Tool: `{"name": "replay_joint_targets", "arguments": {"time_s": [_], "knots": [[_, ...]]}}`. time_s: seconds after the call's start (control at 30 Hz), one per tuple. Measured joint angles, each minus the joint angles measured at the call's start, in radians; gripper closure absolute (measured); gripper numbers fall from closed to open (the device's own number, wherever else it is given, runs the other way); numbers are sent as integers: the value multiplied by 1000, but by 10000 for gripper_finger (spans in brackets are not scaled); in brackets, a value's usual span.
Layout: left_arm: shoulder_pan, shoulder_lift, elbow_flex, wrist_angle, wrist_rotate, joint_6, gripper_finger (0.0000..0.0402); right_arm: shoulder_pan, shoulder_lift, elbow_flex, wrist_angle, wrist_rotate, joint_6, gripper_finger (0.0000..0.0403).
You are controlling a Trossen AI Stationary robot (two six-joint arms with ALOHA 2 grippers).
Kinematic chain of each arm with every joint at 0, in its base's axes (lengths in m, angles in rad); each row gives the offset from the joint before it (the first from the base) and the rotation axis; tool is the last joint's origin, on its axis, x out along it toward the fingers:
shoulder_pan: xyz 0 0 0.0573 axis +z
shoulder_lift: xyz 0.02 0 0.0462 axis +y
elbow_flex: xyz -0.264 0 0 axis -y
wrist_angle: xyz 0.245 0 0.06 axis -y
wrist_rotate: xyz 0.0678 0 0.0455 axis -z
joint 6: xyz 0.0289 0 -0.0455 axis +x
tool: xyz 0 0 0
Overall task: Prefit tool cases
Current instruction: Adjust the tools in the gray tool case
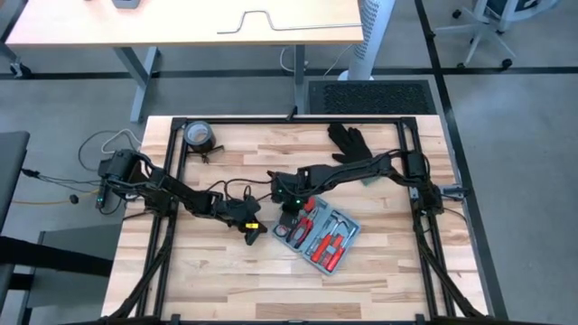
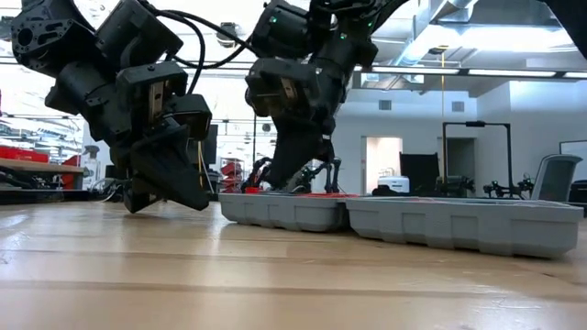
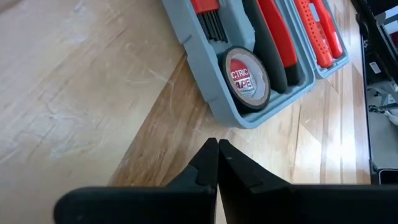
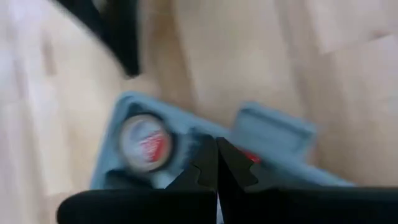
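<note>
The blue-grey tool case [image 1: 318, 236] lies open and flat on the wooden table, with red-handled tools and a small tape roll [image 3: 247, 78] in its grey recesses. My left gripper [image 1: 254, 236] is shut and sits low over the table just left of the case; the left wrist view shows its tips [image 3: 217, 143] short of the case's corner. My right gripper [image 1: 291, 217] is shut and points down over the case's far left end [image 4: 273, 130], beside the tape roll [image 4: 144, 143]. My right gripper reaches steeply down from above into the left half of the case [image 2: 293, 209]. The case's wall hides the fingertips in the low view and the wrist view is blurred, so I cannot tell whether they touch a tool or the tray.
A black glove [image 1: 348, 140] lies at the table's far right and a dark tape roll [image 1: 199, 135] at its far left. Black frame rails [image 1: 176, 171] run along the table's edges. Bare wood lies near the front edge [image 1: 298, 289].
</note>
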State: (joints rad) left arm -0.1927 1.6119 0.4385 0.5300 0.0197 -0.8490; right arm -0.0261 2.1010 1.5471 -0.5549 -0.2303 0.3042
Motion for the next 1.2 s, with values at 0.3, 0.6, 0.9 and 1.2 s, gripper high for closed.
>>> {"name": "replay_joint_targets", "arguments": {"time_s": [0.3,0.6,0.9,1.2], "knots": [[0,0,0,-1,3,10,401,-24,-10,-160,71,-5,35,403],[0,0,0,-1,3,14,401,-31,-72,-165,49,24,65,403],[0,0,0,-1,2,17,401,-24,-173,-158,4,94,64,403],[0,0,0,3,2,9,401,-11,-50,-192,38,52,64,403]]}}
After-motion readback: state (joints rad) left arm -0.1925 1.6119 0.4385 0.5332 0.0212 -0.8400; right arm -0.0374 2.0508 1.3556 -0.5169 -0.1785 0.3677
